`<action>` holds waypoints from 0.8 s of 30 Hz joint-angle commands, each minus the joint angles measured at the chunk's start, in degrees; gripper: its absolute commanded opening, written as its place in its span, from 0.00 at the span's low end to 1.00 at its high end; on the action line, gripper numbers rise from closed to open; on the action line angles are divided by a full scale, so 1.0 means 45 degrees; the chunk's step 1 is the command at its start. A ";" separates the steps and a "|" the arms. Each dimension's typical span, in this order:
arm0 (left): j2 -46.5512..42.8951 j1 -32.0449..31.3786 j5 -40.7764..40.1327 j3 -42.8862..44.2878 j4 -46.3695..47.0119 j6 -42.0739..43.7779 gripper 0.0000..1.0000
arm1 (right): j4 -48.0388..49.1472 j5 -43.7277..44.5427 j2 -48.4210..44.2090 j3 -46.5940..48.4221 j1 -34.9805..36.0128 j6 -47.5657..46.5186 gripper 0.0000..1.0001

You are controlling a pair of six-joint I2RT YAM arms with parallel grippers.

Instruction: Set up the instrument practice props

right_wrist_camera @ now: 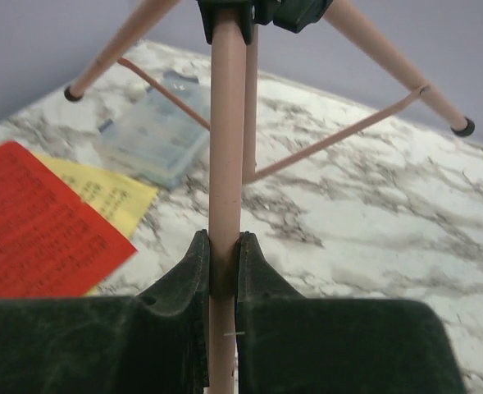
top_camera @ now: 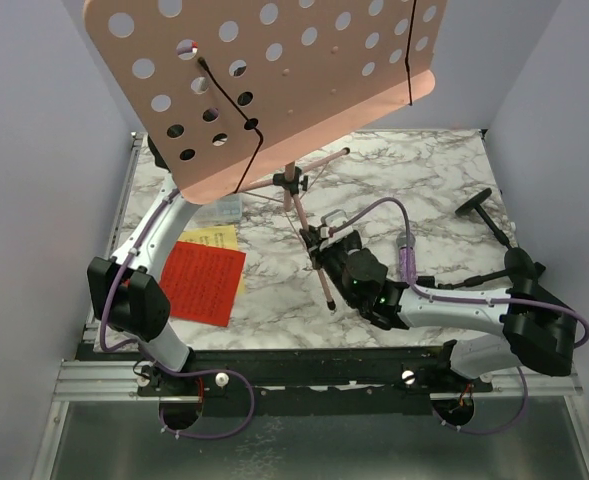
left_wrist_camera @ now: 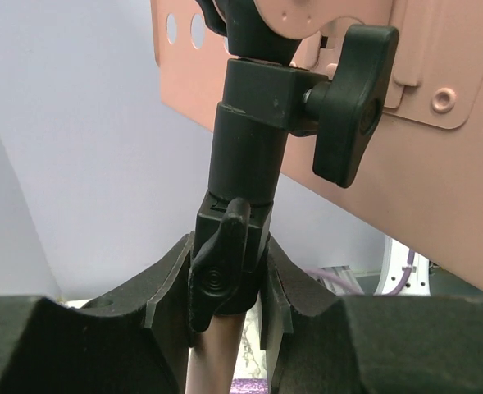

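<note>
Right claw (right_wrist_camera: 225, 263): clenched on one tripod leg (right_wrist_camera: 226, 139) of pink music rack (top_camera: 274, 70), pads flat on both sides of the tube.
Left claw (left_wrist_camera: 229, 283): clenched on rack's black clamp collar (left_wrist_camera: 243, 164), fingers (left_wrist_camera: 163, 287) flanking its lower end and the small knob (left_wrist_camera: 218, 271).
Right arm pose: low, stretched from near-right base across marble table (top_camera: 444, 170) toward centre, wrist at mid-table.
Left arm pose: up from near-left base, elbow out to the left, forearm raised away; wrist hidden behind rack panel in top view.
Top view only: purple glitter microphone (top_camera: 407, 258) lying just beside right forearm; black mic holder (top_camera: 477, 206) far right, well apart from both claws; upright or tipped, cannot tell.
Left wrist view only: back of panel with large black wing knob (left_wrist_camera: 348, 98), right above the claw.
Right wrist view only: two other legs splayed ahead with black rubber tips (right_wrist_camera: 465, 127), thin pink braces (right_wrist_camera: 339, 135) between legs.
Rack vs claws: panel tilted high over far-left table, left claw just under it, right claw lower down on the leg.
Sheets: red music sheet (top_camera: 204, 280) overlapping yellow music sheet (top_camera: 212, 238), flat on table left of right claw, near left arm.
Box: clear plastic box (top_camera: 221, 208) just beyond yellow sheet, near tripod feet.
</note>
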 commanded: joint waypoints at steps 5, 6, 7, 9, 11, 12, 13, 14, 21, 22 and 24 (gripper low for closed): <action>-0.0423 -0.0039 -0.2990 -0.0348 0.1227 -0.1119 0.00 | 0.0182 0.0816 0.0632 -0.0979 -0.0012 -0.0001 0.01; -0.0308 -0.0059 -0.3026 -0.0328 0.1274 -0.1211 0.00 | 0.0115 0.0892 0.0663 -0.0907 -0.0007 0.0135 0.00; -0.0157 -0.0093 -0.3036 -0.0230 0.1388 -0.1330 0.00 | 0.0107 0.1168 0.0729 -0.0868 -0.0015 0.0301 0.01; 0.0180 -0.0169 -0.2971 -0.0038 0.1559 -0.1529 0.00 | -0.0227 0.1979 0.0890 -0.0666 -0.0004 0.1046 0.01; 0.0572 -0.0363 -0.2819 0.0205 0.1664 -0.1724 0.00 | -0.1060 0.2536 0.0972 -0.0468 0.0019 0.2522 0.01; 0.0746 -0.0478 -0.2712 0.0305 0.1721 -0.1803 0.00 | -0.1047 0.2626 0.0993 -0.0556 0.0038 0.2860 0.01; 0.0900 -0.0649 -0.2644 0.0356 0.1741 -0.1792 0.00 | -0.0770 0.2706 0.1024 -0.0739 0.0031 0.2884 0.00; 0.0984 -0.0825 -0.2634 0.0346 0.1761 -0.1699 0.00 | -0.0568 0.2807 0.1005 -0.0874 0.0024 0.2769 0.01; 0.2044 -0.1956 -0.2876 0.0653 0.1764 -0.1497 0.00 | -0.1049 0.4121 -0.0142 -0.1697 0.0041 0.3418 0.01; 0.2246 -0.2196 -0.2903 0.0788 0.1738 -0.1408 0.00 | -0.1013 0.4150 -0.0251 -0.1839 0.0026 0.3452 0.01; 0.2635 -0.2574 -0.3007 0.1106 0.1507 -0.1186 0.00 | -0.1103 0.4269 -0.0440 -0.2098 0.0035 0.3478 0.01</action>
